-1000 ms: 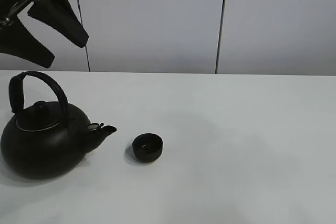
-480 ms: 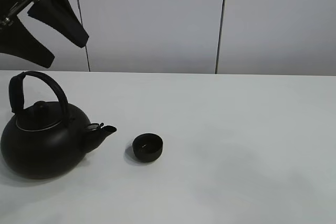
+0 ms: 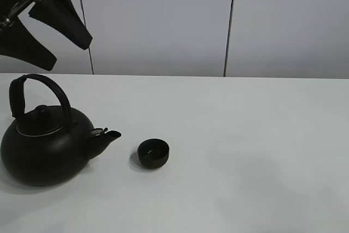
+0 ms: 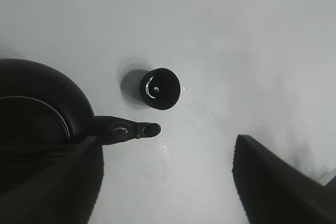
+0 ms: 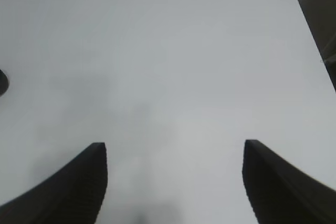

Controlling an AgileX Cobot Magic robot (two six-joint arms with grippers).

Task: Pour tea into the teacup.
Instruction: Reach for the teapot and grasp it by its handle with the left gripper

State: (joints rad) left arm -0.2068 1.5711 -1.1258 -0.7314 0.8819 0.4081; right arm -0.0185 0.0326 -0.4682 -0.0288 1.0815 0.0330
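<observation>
Matte black left pincer (image 3: 66, 53), 2 tapered wedge fingers (image 3: 68, 17) (right pincer (image 5: 174, 144) alike)

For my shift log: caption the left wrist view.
Open left gripper over the kettle; its spout sits beside the teacup, not touching.

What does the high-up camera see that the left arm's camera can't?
Only the high camera shows the whole big round black kettle with its arched handle, and the grey wall panels behind. Only the left wrist camera looks straight down into the small matte black teacup, where something glints. Both show the kettle's short spout near the teacup without touching it, the white table, and the open left gripper.
</observation>
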